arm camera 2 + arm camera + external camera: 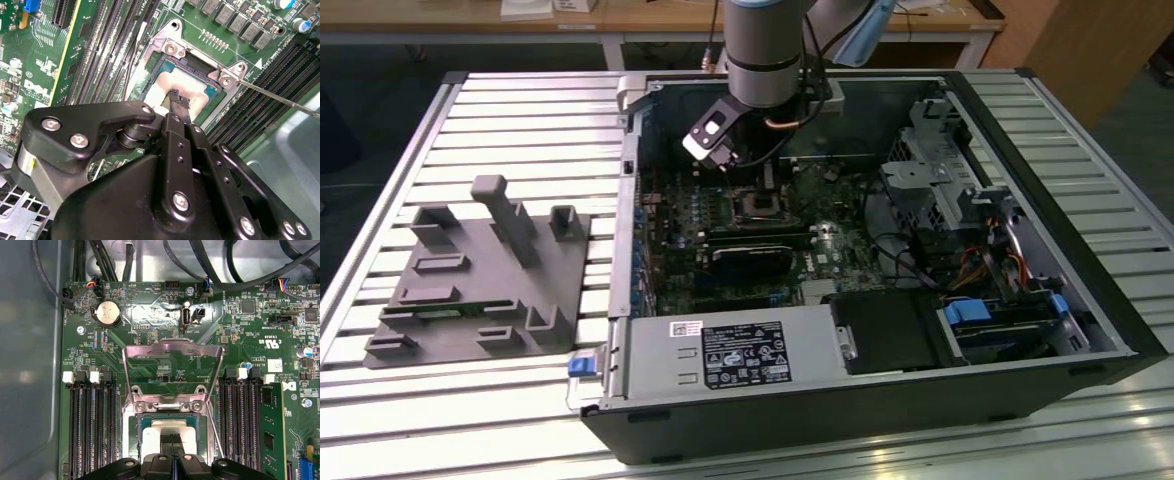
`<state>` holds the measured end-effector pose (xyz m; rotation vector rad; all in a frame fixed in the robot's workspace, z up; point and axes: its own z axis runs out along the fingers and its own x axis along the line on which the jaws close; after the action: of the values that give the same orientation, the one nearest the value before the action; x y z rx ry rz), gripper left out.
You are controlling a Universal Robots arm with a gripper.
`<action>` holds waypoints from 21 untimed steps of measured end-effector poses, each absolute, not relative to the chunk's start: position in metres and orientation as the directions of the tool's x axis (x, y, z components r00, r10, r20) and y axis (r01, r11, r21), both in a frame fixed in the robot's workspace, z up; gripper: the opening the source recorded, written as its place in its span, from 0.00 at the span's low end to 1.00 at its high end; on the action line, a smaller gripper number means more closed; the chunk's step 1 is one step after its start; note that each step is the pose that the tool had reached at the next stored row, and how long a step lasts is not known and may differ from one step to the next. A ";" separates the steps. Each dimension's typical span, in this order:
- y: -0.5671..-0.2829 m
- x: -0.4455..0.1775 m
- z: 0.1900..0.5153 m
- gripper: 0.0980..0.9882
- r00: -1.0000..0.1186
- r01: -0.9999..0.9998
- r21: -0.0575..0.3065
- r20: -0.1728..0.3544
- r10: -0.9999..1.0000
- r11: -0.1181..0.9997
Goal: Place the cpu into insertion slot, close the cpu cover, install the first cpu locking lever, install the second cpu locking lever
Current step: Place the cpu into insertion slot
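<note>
While the cover point(172, 347) stands open, the chip point(192, 87) lies in its socket point(131, 436) under the gripper point(178, 101), whose tips are pressed together; if it sits askew, closing could bend pins.

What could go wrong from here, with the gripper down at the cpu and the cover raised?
1. The gripper, tips shut, is at the face of the cpu in the insertion slot; a sideways drag might scratch or unseat it.
2. The cpu cover stands raised at the slot's edge; it could drop onto the gripper.
3. The thin locking lever juts out unlatched and could snag.
</note>
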<state>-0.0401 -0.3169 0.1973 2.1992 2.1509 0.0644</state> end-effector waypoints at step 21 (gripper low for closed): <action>-0.317 -0.040 0.236 0.01 0.023 0.997 0.077 -0.015 1.000 -0.021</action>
<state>-0.0401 -0.3169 0.2360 2.1984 2.1505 0.0657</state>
